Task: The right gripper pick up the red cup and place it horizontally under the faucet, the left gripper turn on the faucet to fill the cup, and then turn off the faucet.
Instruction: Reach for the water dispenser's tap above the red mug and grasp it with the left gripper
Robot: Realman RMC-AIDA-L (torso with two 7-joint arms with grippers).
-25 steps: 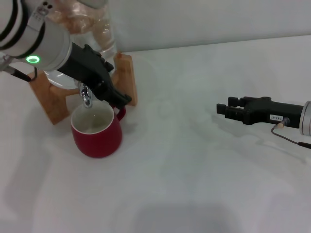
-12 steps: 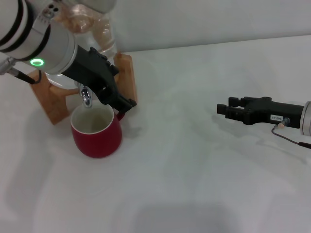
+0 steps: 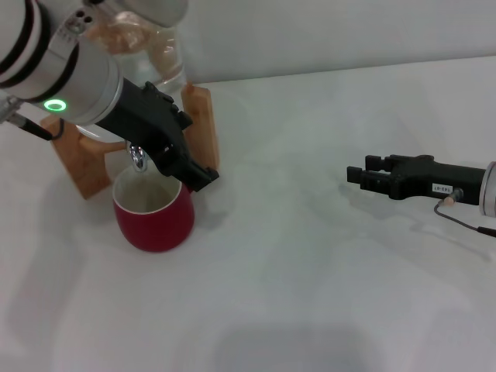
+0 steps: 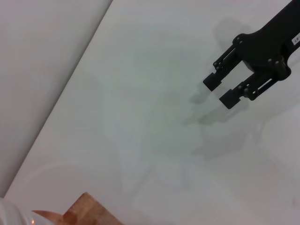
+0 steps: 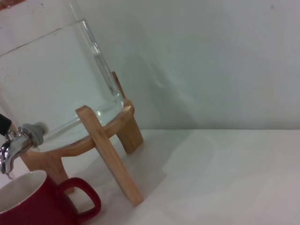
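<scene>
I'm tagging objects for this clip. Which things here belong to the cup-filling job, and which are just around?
Part of the job:
red cup
faucet
left gripper, at the faucet
right gripper, away to the right

Just there:
glass jar
wooden stand
white table

One red cup [image 3: 154, 217], one chrome faucet [image 3: 139, 157], one glass jar [image 5: 51, 89] on one wooden stand [image 5: 105, 150], perhaps three legs visible, two black grippers, left gripper [image 3: 190, 172], right gripper [image 3: 358, 173], one white table [image 3: 310, 271]

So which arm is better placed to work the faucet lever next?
Left. The left gripper is at the faucet, above the red cup. The right gripper hovers open, far across the table.
</scene>
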